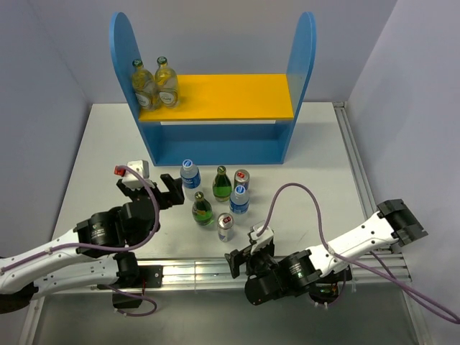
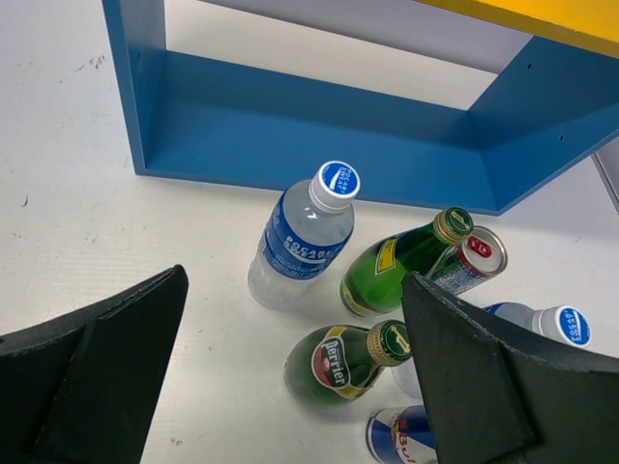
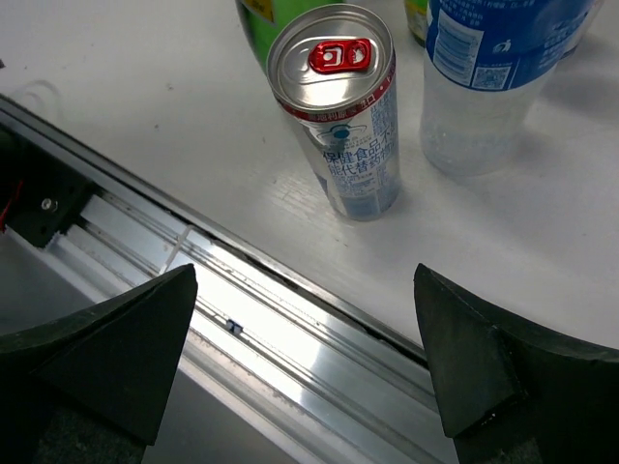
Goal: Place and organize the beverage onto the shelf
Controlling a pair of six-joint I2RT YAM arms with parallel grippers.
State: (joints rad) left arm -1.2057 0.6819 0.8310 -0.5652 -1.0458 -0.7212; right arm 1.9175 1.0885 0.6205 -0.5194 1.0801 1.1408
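The blue shelf (image 1: 230, 97) stands at the far side of the white table (image 1: 100, 151). Two pale glass bottles (image 1: 146, 86) sit upright at the left end of its yellow-orange board, close against the left panel. In front of the shelf, six more drinks stand in a tight cluster: two blue-capped water bottles (image 1: 190, 175), two green glass bottles (image 1: 222, 183) and two slim cans (image 1: 241, 179) (both red on top).

The left gripper (image 1: 151, 190) hovers just left of the cluster, its fingers spread wide and holding nothing. In its wrist view, the nearer green bottle (image 2: 338, 362) stands ahead of them, untouched.

The right gripper (image 1: 250, 257) hangs low over the aluminium rail (image 1: 187, 272) at the table's near edge. Its fingers are likewise wide apart and empty, with the near can (image 3: 348, 116) just ahead of it.
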